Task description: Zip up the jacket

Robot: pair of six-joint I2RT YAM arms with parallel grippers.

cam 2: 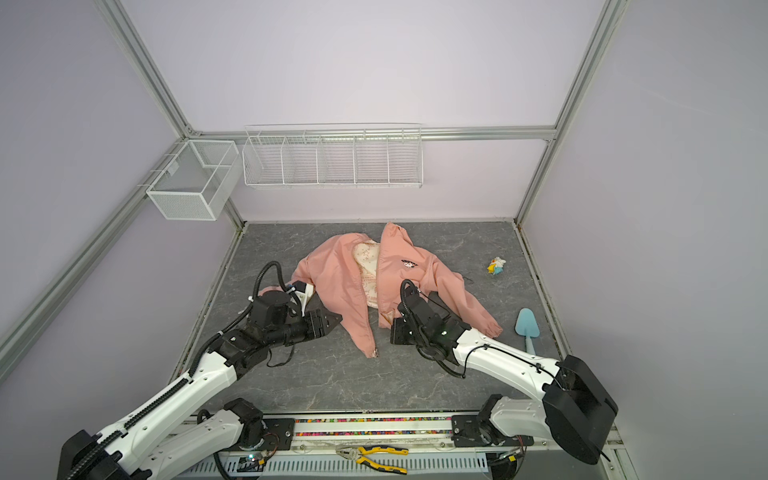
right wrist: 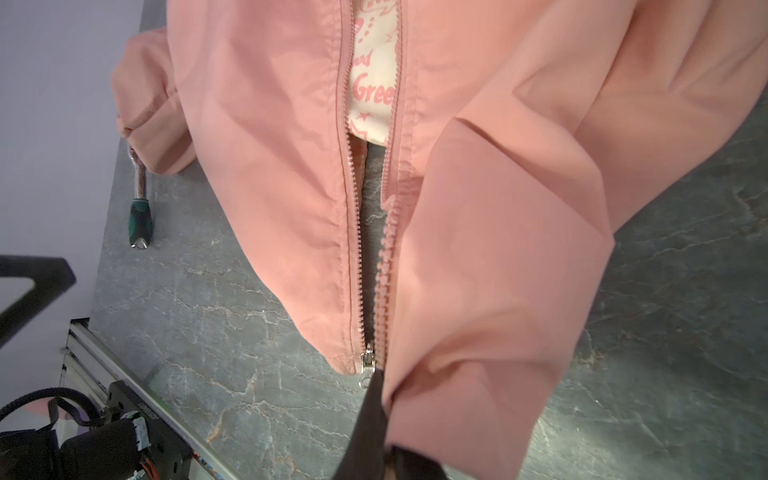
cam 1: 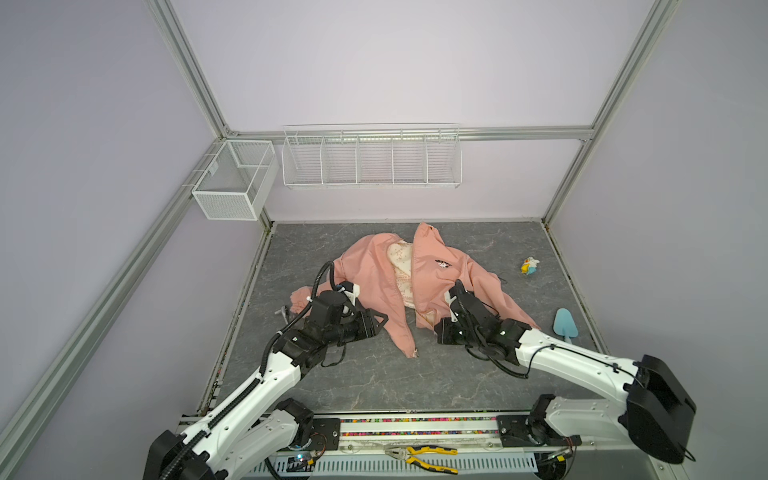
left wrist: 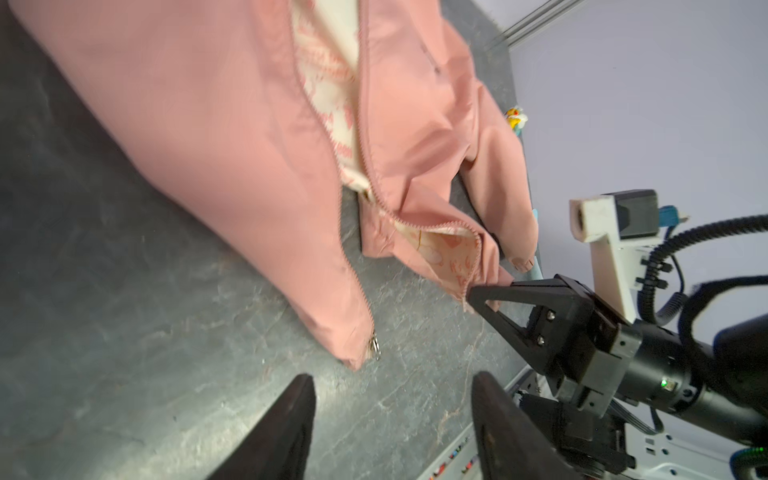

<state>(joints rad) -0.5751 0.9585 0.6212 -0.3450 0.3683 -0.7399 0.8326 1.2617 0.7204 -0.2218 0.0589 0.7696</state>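
Jacket [cam 1: 374,282]: salmon-pink, laid face up mid-tabletop [cam 1: 374,382], toward the far edge. Front entirely unzipped; slider [right wrist: 368,361] is parked at one hem, teeth unjoined. The opposite hem corner is clamped in the right hand [left wrist: 471,295]; the left hand [left wrist: 392,380] is held apart, empty.

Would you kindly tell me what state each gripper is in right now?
Left gripper: open, empty.
Right gripper: shut on the jacket, at its bottom corner.

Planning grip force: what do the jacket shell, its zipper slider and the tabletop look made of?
Jacket shell: thin woven synthetic, matte, crisp creases; likely nylon or polyester. Zipper slider: shiny silver, probably metal. Tabletop: grey marble-veined, smooth; stone or laminate, unclear.
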